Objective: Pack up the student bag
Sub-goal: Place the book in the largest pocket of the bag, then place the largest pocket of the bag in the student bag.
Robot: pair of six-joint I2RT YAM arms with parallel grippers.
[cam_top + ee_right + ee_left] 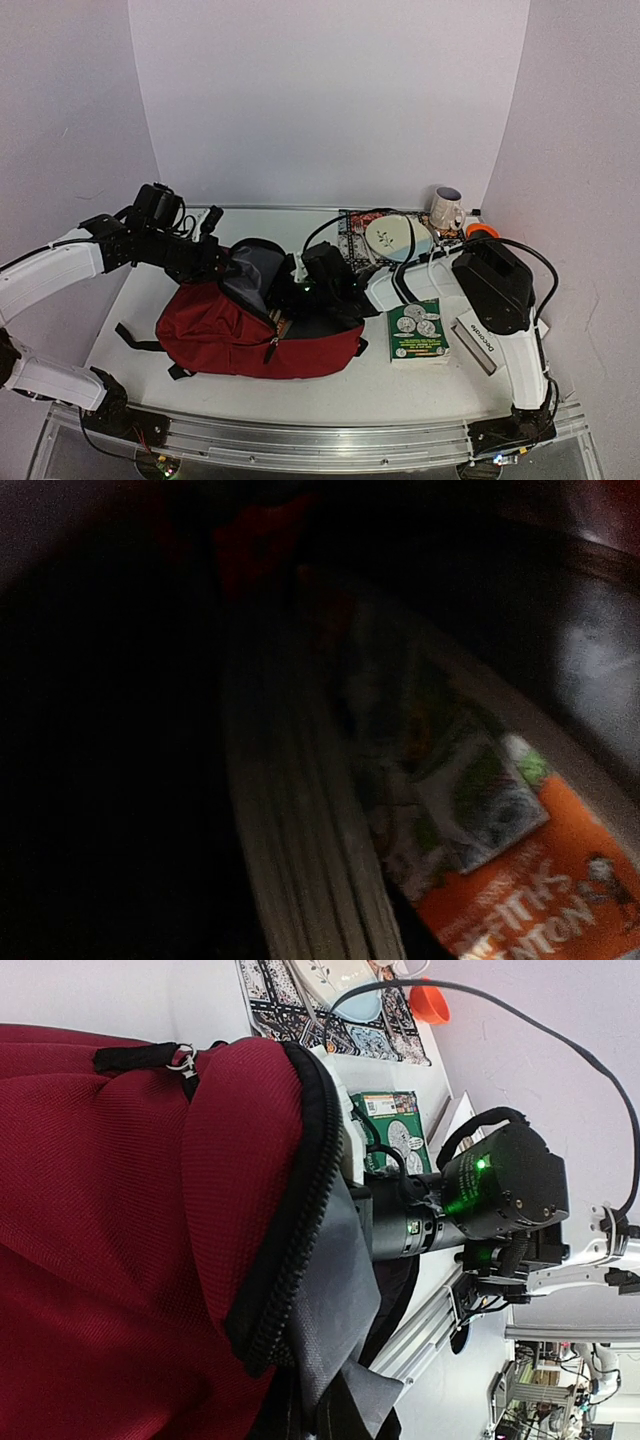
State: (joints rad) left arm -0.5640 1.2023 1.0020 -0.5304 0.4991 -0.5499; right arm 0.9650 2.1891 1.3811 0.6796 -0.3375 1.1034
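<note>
One large dark red soft fabric student bag with black straps lies on its side at the left-centre of the white counter. Its black-zipped mouth is open and faces the right arm.

- Left fingers: fully closed at the raised upper rim of the student bag. They appear to pinch the fabric and hold the mouth up.
- Right fingers: buried in the opening and hidden from every view. Cannot tell how far apart they stand, or whether they hold anything.
- Inside, right wrist view: dark and blurred. An orange-and-white printed paperback book lies there with its pale page edges showing.

Judgement: at least one book is in, so packing is partly done.

Outside the bag:
- Green softcover book with coin pictures, flat on the counter just right of the bag.
- Slim white lettered box, beside the green book.
- Black-and-white patterned flat placemat at the far edge, with a pale round plate on it.
- White mug and a small orange plastic piece in the far right corner.

Left to do, as I read it: load the green book, then close the zipper, which is not yet done.
</note>
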